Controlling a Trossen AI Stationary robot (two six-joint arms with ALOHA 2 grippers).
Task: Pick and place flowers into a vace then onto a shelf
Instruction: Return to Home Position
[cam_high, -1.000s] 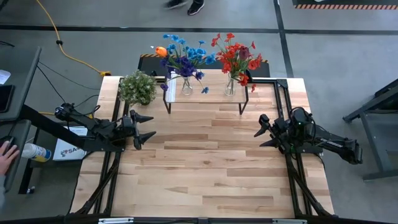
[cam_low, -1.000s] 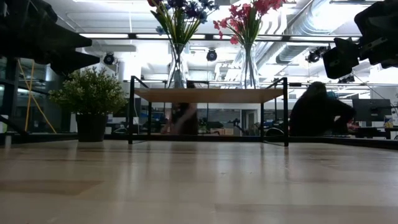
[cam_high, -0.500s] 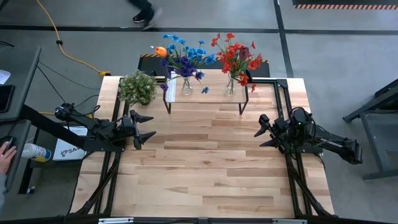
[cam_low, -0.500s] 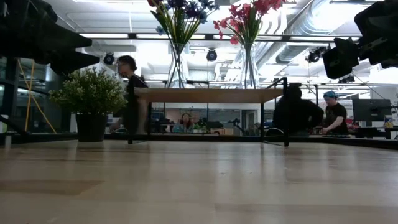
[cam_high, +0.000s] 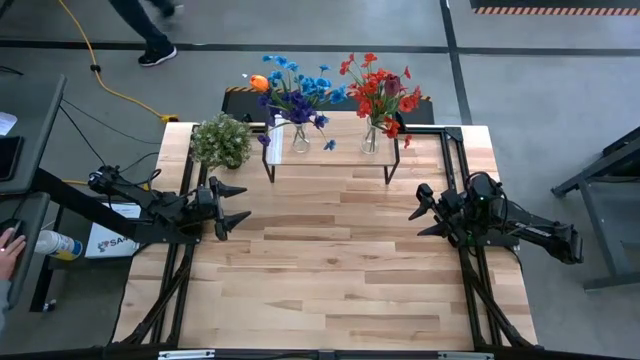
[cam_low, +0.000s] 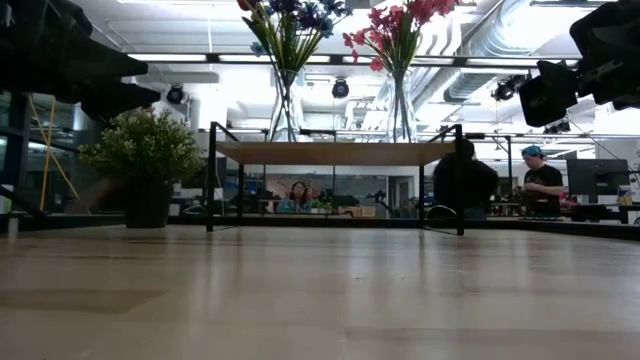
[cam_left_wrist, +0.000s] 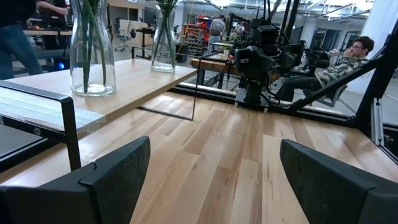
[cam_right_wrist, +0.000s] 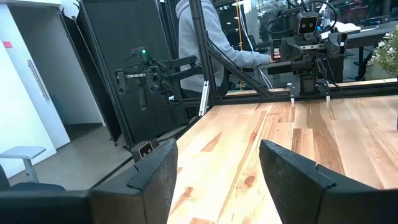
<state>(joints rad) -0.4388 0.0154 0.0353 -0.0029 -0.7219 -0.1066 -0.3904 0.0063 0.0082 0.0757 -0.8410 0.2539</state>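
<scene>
Two clear glass vases stand on the shelf (cam_high: 330, 150), a low plank on black legs at the table's far side. The left vase (cam_high: 299, 137) holds blue, purple and orange flowers (cam_high: 292, 92). The right vase (cam_high: 369, 138) holds red flowers (cam_high: 380, 92). In the low view both vases (cam_low: 285, 100) rise from the shelf top (cam_low: 335, 152). My left gripper (cam_high: 238, 202) is open at the table's left side, above the wood. My right gripper (cam_high: 420, 212) is open at the right side. Neither is near the shelf.
A bushy pale-green potted plant (cam_high: 221, 141) stands at the far left of the table, beside the shelf. A wide bare stretch of tabletop (cam_high: 330, 260) lies between the arms. People sit and walk beyond the table; a hand (cam_high: 10, 245) shows at the far left.
Both arms have kept still, and the vases and flowers stand as before. Only a person beyond the table's far edge has walked from right to left across the room.
</scene>
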